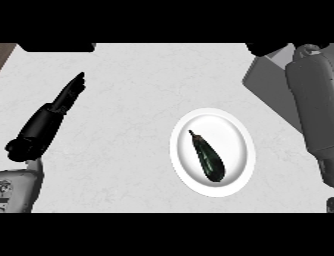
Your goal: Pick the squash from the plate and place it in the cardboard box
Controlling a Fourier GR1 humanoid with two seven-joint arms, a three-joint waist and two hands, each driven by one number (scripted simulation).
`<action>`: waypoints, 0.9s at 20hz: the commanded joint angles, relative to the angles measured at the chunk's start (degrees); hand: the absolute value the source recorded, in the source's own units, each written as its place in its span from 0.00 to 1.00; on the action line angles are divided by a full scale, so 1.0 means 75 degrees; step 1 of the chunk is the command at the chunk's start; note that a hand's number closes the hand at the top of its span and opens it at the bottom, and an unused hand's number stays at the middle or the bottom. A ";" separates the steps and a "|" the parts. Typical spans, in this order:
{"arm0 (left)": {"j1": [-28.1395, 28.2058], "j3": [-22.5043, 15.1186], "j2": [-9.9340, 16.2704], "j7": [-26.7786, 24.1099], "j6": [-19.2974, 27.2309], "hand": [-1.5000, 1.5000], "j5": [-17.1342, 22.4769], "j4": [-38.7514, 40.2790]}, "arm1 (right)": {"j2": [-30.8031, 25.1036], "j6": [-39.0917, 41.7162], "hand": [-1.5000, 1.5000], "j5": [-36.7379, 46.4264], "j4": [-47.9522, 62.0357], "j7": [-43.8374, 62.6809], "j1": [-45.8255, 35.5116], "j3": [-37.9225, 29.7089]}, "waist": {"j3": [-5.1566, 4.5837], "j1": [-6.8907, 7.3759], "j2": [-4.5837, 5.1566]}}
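The squash (208, 156) lies on the plate (238, 131) on the bench (140, 80), well to the right of the left hand (66, 95), whose fingers are straight and hold nothing. The right forearm (321, 110) reaches past the plate's right, its hand partly in view at the top edge.

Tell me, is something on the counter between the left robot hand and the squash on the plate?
Nothing visible. Between the left robot hand and the squash on the plate there is only bare counter. The right robot hand shows only partly, at the top edge; its grey forearm is seen at the right.
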 commanded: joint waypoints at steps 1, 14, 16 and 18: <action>0.0142 0.0236 0.0196 -0.0140 -0.0270 0.50 0.0258 -0.0058 | -0.0424 -0.0310 1.00 -0.0152 0.0397 0.0473 -0.0272 -0.0552 | -0.0001 0.0060 0.0010; -0.0086 0.0012 0.0095 -0.0220 -0.0359 0.50 0.0128 -0.0014 | -0.3022 0.1251 1.00 0.0271 0.4117 -0.0722 -0.0972 -0.0759 | 0.0004 0.0389 0.0167; -0.0427 0.0144 0.0108 -0.0063 -0.0336 0.50 0.0195 0.0137 | -0.3138 0.1549 1.00 0.0293 0.4479 -0.0894 -0.1028 -0.0732 | 0.0008 0.0346 0.0169; -0.0142 -0.0159 -0.0068 0.0019 -0.0237 0.50 -0.0020 -0.0108 | -0.3488 0.1678 1.00 0.0254 0.4818 -0.1400 -0.0834 -0.0811 | 0.0019 0.0414 0.0185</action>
